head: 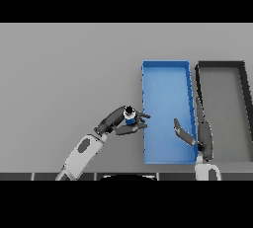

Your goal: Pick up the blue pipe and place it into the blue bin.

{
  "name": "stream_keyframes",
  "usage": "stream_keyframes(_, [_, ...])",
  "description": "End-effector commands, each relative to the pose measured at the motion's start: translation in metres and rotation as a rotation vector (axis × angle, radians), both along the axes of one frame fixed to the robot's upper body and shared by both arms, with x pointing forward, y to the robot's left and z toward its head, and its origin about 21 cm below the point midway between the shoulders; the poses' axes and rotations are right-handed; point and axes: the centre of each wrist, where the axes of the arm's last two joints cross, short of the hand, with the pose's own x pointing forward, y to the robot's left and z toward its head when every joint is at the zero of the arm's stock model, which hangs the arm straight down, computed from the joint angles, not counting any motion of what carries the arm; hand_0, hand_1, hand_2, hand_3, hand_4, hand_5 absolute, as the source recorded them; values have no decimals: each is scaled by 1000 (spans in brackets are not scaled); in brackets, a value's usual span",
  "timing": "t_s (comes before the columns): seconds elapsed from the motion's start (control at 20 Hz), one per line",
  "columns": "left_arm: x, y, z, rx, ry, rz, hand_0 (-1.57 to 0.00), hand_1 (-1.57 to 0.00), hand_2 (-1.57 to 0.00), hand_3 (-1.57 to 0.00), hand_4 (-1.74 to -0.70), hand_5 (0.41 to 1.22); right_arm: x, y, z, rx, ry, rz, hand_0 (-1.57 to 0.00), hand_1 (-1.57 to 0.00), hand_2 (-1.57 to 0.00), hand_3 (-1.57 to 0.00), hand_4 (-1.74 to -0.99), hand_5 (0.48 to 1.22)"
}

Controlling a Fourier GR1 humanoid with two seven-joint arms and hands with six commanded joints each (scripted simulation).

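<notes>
Head view is showing the left hand [121, 121] pinching the short blue cylindrical pipe [130, 118] just outside the blue rectangular bin [165, 65]; the grip is apparently shallow, risking a drop short of the near wall. The right hand [185, 134] is hovering spread over the bin.

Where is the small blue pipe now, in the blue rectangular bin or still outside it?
Outside. The small blue pipe sits in the left hand, whose fingers curl round it, just left of the blue rectangular bin.
</notes>
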Motion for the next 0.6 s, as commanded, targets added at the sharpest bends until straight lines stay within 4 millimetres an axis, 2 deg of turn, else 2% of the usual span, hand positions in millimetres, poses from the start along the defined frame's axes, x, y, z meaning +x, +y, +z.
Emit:
stream_keyframes(0.0, [-1, 0, 3, -12, -1, -4, -1571, -1571, -1571, -1571, -1467, 1221, -2, 2, 6, 60, -44, 57, 1, -2, -41, 1, -1195, 648])
stream_keyframes(0.1, [-1, -3, 4, -2, 6, -9, -1571, -1571, -1571, -1571, -1467, 1221, -5, 0, 21, 191, -41, 192, 1, -22, -89, -1, -1202, 624])
stream_keyframes(0.2, [-3, -2, 5, -13, -2, -13, -1571, -1571, -1571, -1571, -1467, 1221, 2, -7, 45, 214, -5, 304, 1, -29, -120, -1, -1215, 607])
stream_keyframes(0.25, [-3, -3, 7, -13, -4, -17, -1571, -1571, -1571, -1571, -1467, 1221, 7, -3, 59, 227, -1, 368, 1, -23, -118, -1, -1224, 600])
stream_keyframes(0.4, [-3, 1, 7, 0, 0, -14, -1571, -1571, -1571, -1571, -1467, 1221, 20, 5, 94, 199, 30, 549, 1, -11, -106, 0, -1247, 568])
stream_keyframes(0.55, [-4, -1, 6, 22, 2, -12, -1571, -1571, -1571, -1571, -1467, 1221, 32, 22, 114, 106, 48, 645, 1, -5, -90, 1, -1270, 558])
